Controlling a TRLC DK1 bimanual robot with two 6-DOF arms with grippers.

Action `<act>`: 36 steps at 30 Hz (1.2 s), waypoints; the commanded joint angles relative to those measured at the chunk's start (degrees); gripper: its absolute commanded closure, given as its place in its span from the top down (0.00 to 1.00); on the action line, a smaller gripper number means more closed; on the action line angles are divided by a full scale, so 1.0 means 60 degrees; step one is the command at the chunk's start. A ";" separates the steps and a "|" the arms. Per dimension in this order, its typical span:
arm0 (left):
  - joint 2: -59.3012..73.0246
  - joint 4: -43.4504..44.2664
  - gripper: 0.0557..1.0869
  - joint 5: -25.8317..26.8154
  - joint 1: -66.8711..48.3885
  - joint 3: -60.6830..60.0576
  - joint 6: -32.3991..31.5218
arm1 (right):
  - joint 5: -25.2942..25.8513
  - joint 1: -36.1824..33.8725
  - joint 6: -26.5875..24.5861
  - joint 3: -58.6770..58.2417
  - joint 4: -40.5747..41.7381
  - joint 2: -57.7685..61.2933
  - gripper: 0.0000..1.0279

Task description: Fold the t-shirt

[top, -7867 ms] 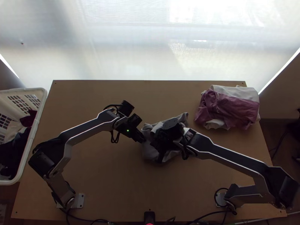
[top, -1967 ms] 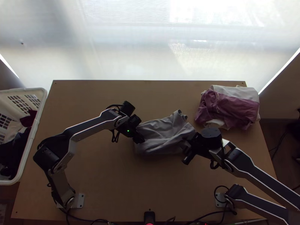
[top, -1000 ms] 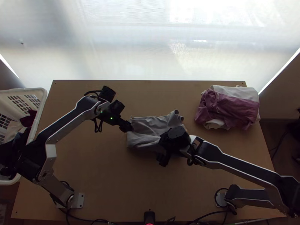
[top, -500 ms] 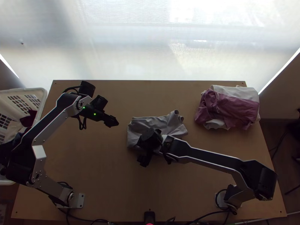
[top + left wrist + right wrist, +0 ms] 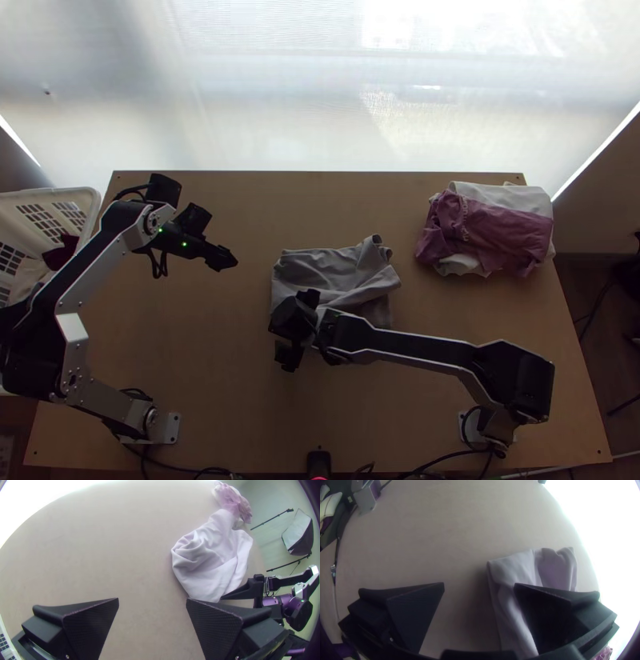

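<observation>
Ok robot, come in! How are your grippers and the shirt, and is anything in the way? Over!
Left gripper open, clear of shirt. Right gripper open, over its near-left edge. Shirt rumpled, mid-table. Right arm partly covers its near side. Over.

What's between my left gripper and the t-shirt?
A strip of bare table lies between the left gripper and the t-shirt; the top view shows it.
</observation>
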 commanded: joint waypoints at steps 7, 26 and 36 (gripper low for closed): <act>-0.0351 0.0288 0.96 0.0013 0.0666 -0.0531 0.0355 | 0.1285 0.0388 -0.1381 -0.0450 0.1591 0.0915 0.95; -0.0834 0.0786 0.96 0.0160 0.1399 -0.1366 0.0736 | 0.3057 0.0447 -0.3432 -0.1563 0.3158 0.0739 0.95; -0.0834 0.0889 0.96 0.0204 0.1399 -0.1366 0.0736 | 0.3526 0.0315 -0.3549 -0.2090 0.3451 0.0637 0.95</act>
